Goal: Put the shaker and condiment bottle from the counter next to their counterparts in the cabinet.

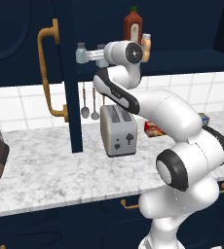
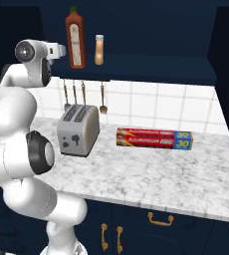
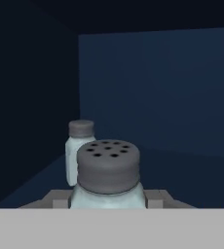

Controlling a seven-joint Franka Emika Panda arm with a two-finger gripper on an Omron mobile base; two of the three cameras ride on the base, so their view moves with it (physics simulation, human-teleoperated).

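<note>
Hand view puts the shaker (image 3: pixel 108 180) directly ahead of me, seated between the two light grey fingertips, its perforated grey cap uppermost and upright. I read the gripper (image 3: pixel 108 200) as closed onto the glass body, narrowly parted by the shaker's own width. Beyond it, a little to the left and deeper in, stands the paler counterpart shaker (image 3: pixel 79 151), near the cabinet's inner corner.

From the left base view, the arm reaches up and leftward into the cabinet (image 1: pixel 70 73), with the shaker (image 1: pixel 81 52) carried at shelf height just past the open door edge. On the same shelf the condiment bottle (image 1: pixel 146 46) already stands beside the tall red-brown bottle (image 1: pixel 133 24), so I judge this to be the last placement.

Procedure for this step, as I would run it:
1. Advance slowly toward the pale shaker, stopping beside it, not touching.
2. Keep the wrist level so the cap stays uppermost.
3. Lower until the base meets the shelf; I cannot tell from these views how much clearance remains beneath it.
4. Release only when the base is seated, then back straight out along the entry line, clear of the door and its brass handle (image 1: pixel 48 73)
</note>
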